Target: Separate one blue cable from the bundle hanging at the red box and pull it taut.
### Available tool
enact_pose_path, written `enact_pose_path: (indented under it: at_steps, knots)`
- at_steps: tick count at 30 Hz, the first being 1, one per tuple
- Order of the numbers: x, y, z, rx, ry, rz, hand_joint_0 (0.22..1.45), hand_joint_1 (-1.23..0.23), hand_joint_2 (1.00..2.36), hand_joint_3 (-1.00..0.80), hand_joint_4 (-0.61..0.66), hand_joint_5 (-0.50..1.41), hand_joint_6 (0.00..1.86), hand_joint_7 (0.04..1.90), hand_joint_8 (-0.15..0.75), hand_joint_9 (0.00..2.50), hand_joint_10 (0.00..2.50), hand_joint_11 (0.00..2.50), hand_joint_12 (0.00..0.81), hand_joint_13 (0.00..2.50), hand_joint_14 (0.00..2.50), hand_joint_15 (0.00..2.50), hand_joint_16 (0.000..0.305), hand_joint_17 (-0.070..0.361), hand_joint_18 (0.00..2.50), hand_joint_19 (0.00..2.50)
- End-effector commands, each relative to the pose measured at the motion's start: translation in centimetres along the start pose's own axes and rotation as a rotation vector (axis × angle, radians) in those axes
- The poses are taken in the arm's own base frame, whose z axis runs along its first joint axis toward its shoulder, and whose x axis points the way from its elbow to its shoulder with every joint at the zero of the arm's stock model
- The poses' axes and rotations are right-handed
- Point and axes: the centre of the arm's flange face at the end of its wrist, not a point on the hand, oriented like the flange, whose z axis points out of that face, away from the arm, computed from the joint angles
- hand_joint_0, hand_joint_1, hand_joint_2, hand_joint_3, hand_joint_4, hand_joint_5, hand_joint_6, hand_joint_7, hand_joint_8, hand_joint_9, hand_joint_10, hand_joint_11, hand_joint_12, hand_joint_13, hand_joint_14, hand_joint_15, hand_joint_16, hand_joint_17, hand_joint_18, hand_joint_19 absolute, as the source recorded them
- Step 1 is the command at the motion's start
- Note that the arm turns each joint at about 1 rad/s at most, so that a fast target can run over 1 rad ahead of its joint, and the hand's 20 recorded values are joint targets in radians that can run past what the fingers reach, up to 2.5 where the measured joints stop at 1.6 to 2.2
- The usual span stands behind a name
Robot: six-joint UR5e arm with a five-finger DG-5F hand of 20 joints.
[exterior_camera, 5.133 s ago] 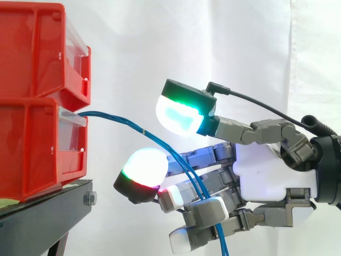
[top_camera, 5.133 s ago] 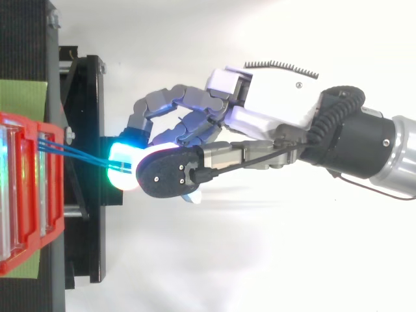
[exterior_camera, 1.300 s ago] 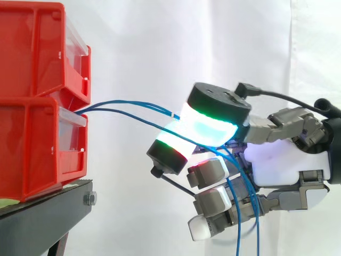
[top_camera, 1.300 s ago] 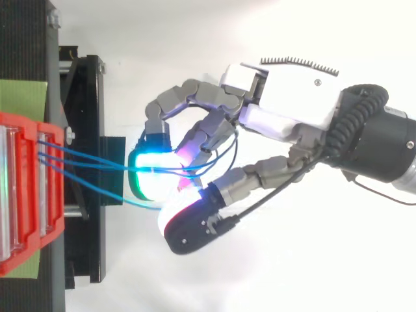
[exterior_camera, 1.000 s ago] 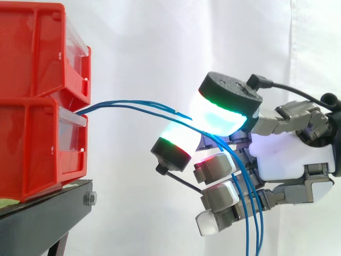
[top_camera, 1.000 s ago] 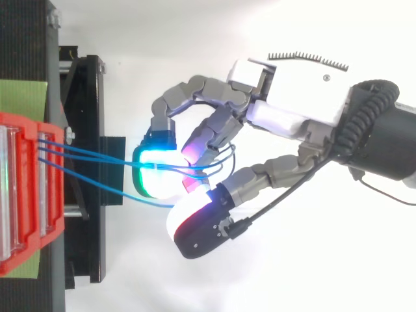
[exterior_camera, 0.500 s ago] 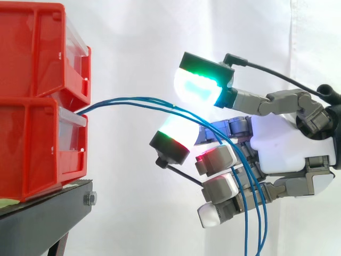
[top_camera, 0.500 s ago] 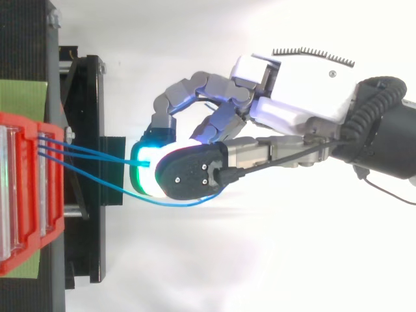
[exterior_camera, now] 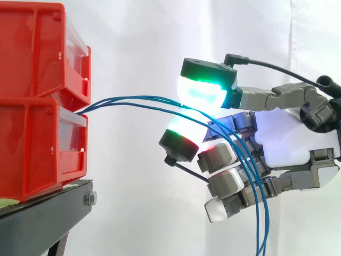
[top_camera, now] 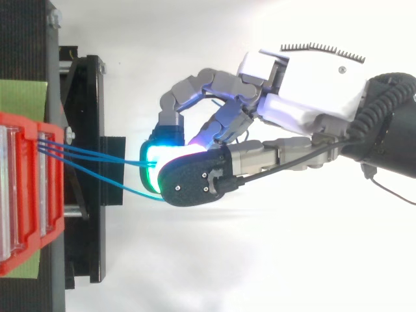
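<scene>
Blue cables (exterior_camera: pixel 138 102) from the red box (exterior_camera: pixel 37 144) are pinched between my closed fingertips; I should close on the top strand alone

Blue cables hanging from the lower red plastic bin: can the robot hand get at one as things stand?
Probably yes. Some of the thin blue cables are pinched between the glowing pads of the robot hand; nothing blocks them, though they lie close together.
</scene>
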Motion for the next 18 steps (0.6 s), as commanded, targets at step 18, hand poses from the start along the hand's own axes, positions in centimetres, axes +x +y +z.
enact_pose_path:
  at_steps: [18]
  knots:
    - [0.13, -0.11, -0.09, 0.003, -0.016, 0.005, 0.58, -0.62, 1.00, -0.50, 0.07, -0.19, 0.93, 0.94, 0.274, 1.09, 0.02, 1.23, 0.351, 0.98, 0.03, 1.01, 0.048, 0.108, 0.65, 0.65]
